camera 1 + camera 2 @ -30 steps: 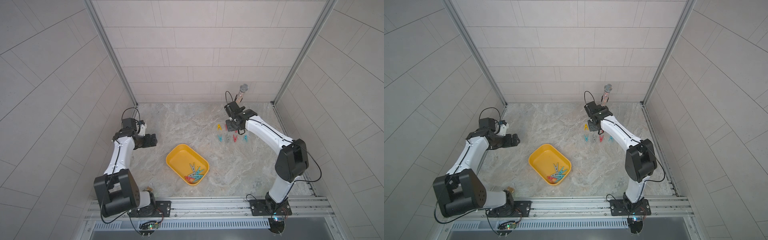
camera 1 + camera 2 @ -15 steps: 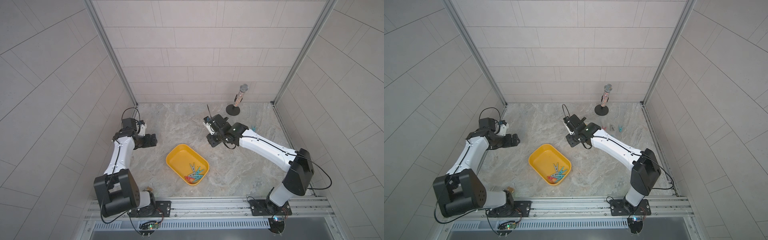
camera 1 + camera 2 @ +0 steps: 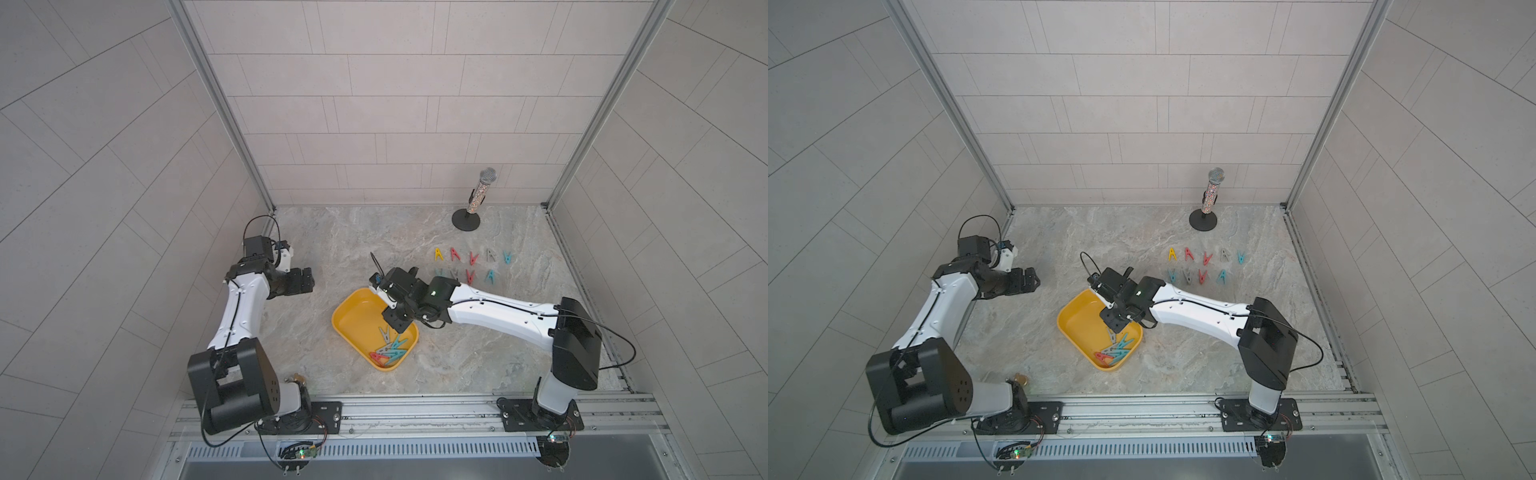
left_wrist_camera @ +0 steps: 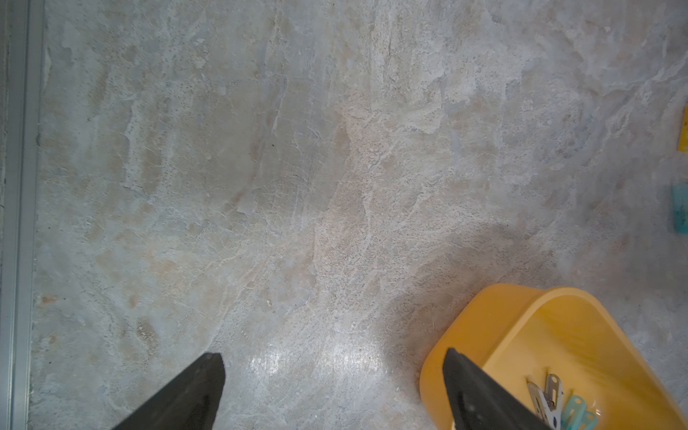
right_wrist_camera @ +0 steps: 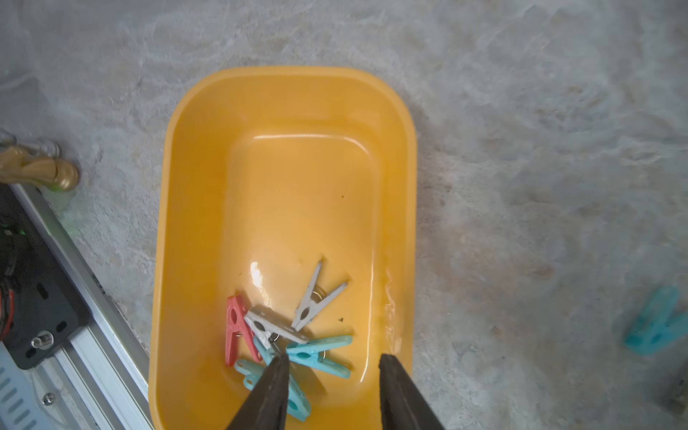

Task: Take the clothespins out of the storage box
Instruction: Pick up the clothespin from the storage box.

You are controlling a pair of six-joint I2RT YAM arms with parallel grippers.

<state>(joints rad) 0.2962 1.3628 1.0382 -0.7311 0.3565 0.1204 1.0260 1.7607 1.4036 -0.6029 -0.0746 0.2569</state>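
Note:
The yellow storage box (image 3: 353,316) (image 3: 1077,322) lies mid-table. Several clothespins are heaped at its near end (image 3: 388,348) (image 3: 1115,350); the right wrist view shows a red one (image 5: 233,331), two grey ones (image 5: 316,298) and teal ones (image 5: 320,358). More clothespins lie in two rows on the table at the back right (image 3: 455,254) (image 3: 1188,253). My right gripper (image 3: 398,326) (image 3: 1115,326) (image 5: 334,357) hangs open over the heap, holding nothing. My left gripper (image 3: 305,280) (image 3: 1030,282) (image 4: 331,355) is wide open and empty, left of the box (image 4: 521,316).
A glittery microphone on a black round stand (image 3: 473,208) (image 3: 1208,199) is at the back right. A small gold object (image 3: 297,378) (image 5: 41,171) sits by the left arm's base. A metal rail (image 3: 415,409) runs along the front edge.
My right arm has swung from the rows of clothespins at the back right to over the box, and its jaws have opened wider. The left arm has not moved.

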